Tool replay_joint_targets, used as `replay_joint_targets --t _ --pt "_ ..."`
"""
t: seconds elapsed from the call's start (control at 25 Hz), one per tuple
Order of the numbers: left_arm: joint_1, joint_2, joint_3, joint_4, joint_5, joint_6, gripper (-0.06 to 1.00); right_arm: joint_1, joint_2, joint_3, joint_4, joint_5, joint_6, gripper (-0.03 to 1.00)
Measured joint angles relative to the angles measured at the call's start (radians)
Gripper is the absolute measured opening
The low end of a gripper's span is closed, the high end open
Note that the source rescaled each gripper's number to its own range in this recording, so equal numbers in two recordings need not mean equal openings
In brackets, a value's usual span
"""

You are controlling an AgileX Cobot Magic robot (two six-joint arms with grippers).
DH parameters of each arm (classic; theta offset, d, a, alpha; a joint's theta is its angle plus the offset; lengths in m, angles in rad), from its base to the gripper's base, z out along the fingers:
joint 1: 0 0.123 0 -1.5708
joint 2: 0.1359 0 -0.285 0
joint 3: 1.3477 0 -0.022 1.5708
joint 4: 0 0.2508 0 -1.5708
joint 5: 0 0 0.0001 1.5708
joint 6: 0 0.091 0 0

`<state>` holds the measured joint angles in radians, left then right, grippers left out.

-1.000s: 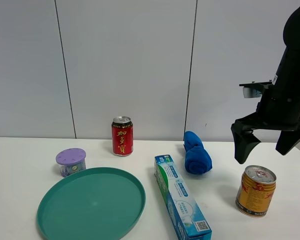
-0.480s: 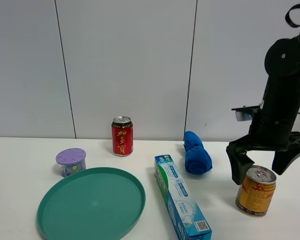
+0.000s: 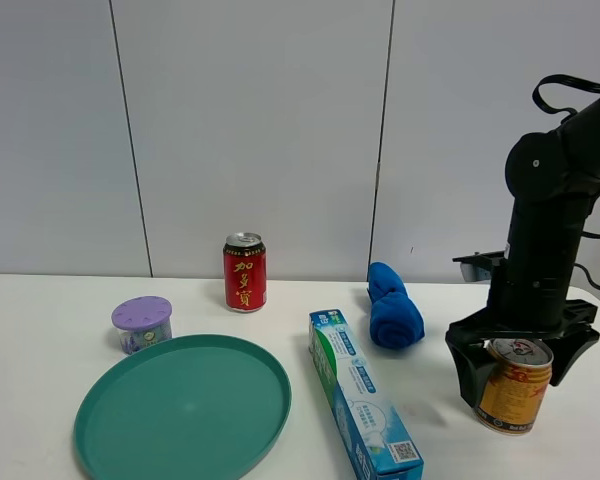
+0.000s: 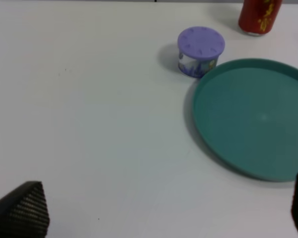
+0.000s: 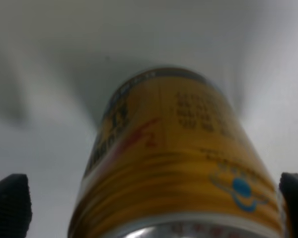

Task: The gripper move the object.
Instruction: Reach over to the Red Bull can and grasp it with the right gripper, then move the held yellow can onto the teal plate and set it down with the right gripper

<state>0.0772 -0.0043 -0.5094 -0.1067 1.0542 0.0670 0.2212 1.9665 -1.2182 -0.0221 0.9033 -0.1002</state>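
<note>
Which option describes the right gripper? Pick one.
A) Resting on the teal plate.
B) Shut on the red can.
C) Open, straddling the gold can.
C: the right gripper is spread open with one finger on each side of the upright gold can.

Teal plate [image 3: 183, 408] beside a purple-lidded tub [image 3: 142, 324], red can [image 3: 245, 273] behind — toothpaste box [image 3: 364, 407], perhaps, and blue cloth [image 3: 394, 308].

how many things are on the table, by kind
Drink cans: 2 (short gold-yellow can, slim red can)
Round teal plate: 1
Small purple-lidded tub: 1
Rolled blue cloth: 1
Long blue-and-white toothpaste box: 1
Total: 6
</note>
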Motion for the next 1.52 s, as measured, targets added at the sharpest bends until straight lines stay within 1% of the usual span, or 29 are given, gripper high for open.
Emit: replay_joint_targets --t 0.08,0.12,0.2,0.28,0.36,0.44,0.48,0.8,0.88,0.96,1.08,1.16,1.24,1.36,1.52 --pt "0.000 0.000 0.000 0.000 0.000 0.000 1.00 0.000 0.000 0.000 -0.004 -0.005 0.000 0.96" --pt "0.000 0.000 0.000 0.000 0.000 0.000 1.00 0.000 0.000 0.000 -0.006 -0.007 0.000 0.94" --pt "0.000 0.000 0.000 0.000 0.000 0.000 1.00 0.000 0.000 0.000 -0.006 -0.009 0.000 0.83" --pt "0.000 0.000 0.000 0.000 0.000 0.000 1.00 0.000 0.000 0.000 -0.007 -0.016 0.000 0.63" --pt "0.000 0.000 0.000 0.000 0.000 0.000 1.00 0.000 0.000 0.000 -0.008 -0.017 0.000 0.35" --pt "0.000 0.000 0.000 0.000 0.000 0.000 1.00 0.000 0.000 0.000 -0.014 -0.015 0.000 0.00" --pt "0.000 0.000 0.000 0.000 0.000 0.000 1.00 0.000 0.000 0.000 -0.014 -0.015 0.000 0.01" --pt "0.000 0.000 0.000 0.000 0.000 0.000 1.00 0.000 0.000 0.000 -0.014 0.012 0.011 0.01" --pt "0.000 0.000 0.000 0.000 0.000 0.000 1.00 0.000 0.000 -0.006 -0.013 0.046 0.011 0.01" --pt "0.000 0.000 0.000 0.000 0.000 0.000 1.00 0.000 -0.010 -0.026 -0.006 0.115 0.011 0.01" --pt "0.000 0.000 0.000 0.000 0.000 0.000 1.00 0.000 -0.050 -0.098 0.013 0.243 -0.001 0.01" --pt "0.000 0.000 0.000 0.000 0.000 0.000 1.00 0.008 -0.086 -0.168 0.015 0.293 -0.009 0.01" --pt "0.000 0.000 0.000 0.000 0.000 0.000 1.00 0.022 -0.128 -0.234 0.013 0.297 -0.022 0.01" --pt "0.000 0.000 0.000 0.000 0.000 0.000 1.00 0.066 -0.169 -0.346 0.013 0.306 -0.045 0.01" --pt "0.000 0.000 0.000 0.000 0.000 0.000 1.00 0.153 -0.175 -0.480 0.046 0.314 -0.052 0.01"
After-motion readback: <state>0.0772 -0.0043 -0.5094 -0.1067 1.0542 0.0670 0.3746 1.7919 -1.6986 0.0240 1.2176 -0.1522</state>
